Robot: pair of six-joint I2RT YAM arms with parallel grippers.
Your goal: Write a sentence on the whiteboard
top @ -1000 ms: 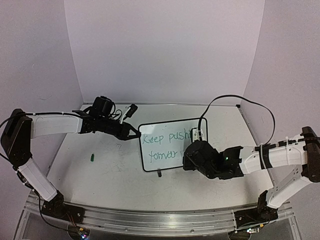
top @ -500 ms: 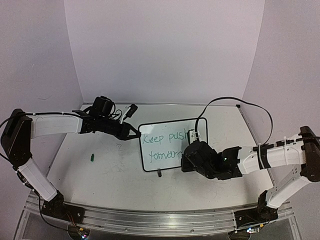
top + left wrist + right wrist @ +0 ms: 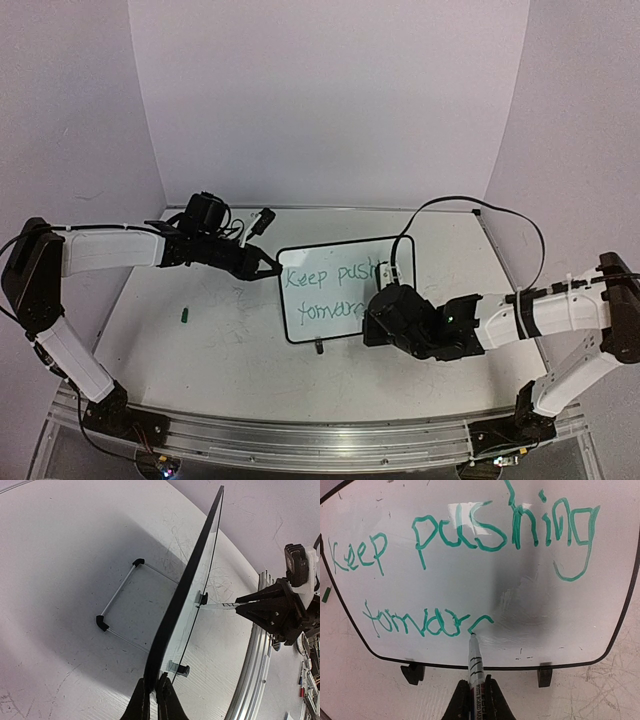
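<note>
While left jaws clamp whiteboard [image 3: 322,258] rim, right jaws grip marker [image 3: 474,662], tip touching sentence [image 3: 443,625].

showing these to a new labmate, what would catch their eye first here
The green sentence on the whiteboard mid-table stands out first: "Keep pushing" above an unfinished "forward". The right arm's fingers grip a marker with its tip on the last, half-formed letter. At the board's left edge, the left arm's fingers pinch its black rim.
</note>
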